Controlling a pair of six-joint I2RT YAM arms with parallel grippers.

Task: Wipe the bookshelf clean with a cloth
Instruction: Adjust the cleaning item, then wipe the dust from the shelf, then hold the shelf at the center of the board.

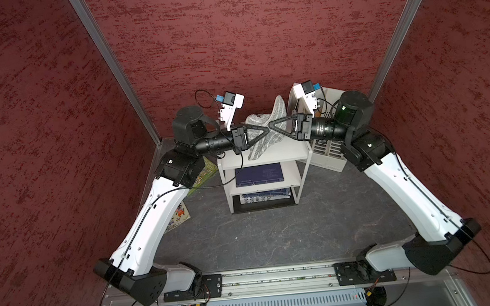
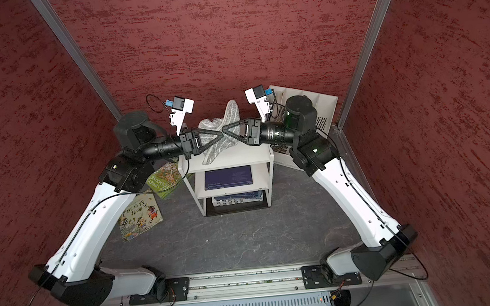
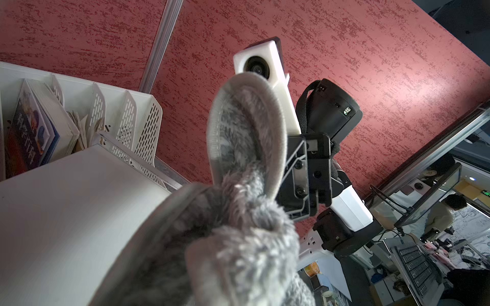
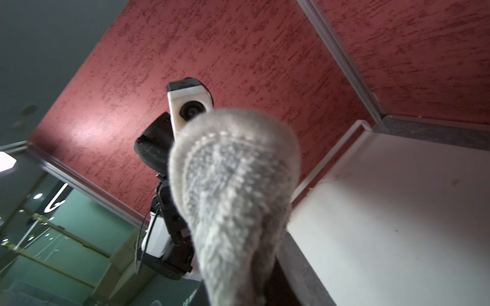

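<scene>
Top view: cloth (image 1: 267, 144) is held bunched above the bookshelf (image 1: 293, 153) top, one corner standing up.
Left gripper (image 1: 266, 127): fingers closed, pinching cloth.
Right gripper (image 1: 271, 124): closing on cloth too, tip to tip with left.
Done: cloth gripped, above top tier.
Left: likely most wiping; lower tiers hold books (image 1: 258, 175).

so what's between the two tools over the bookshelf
The cloth, held bunched above the bookshelf top: the left tool and right tool tips meet on it. Shows in both top views.

Bunched grey cloth (image 1: 260, 149) above white three-tier bookshelf (image 1: 285, 155)
</scene>
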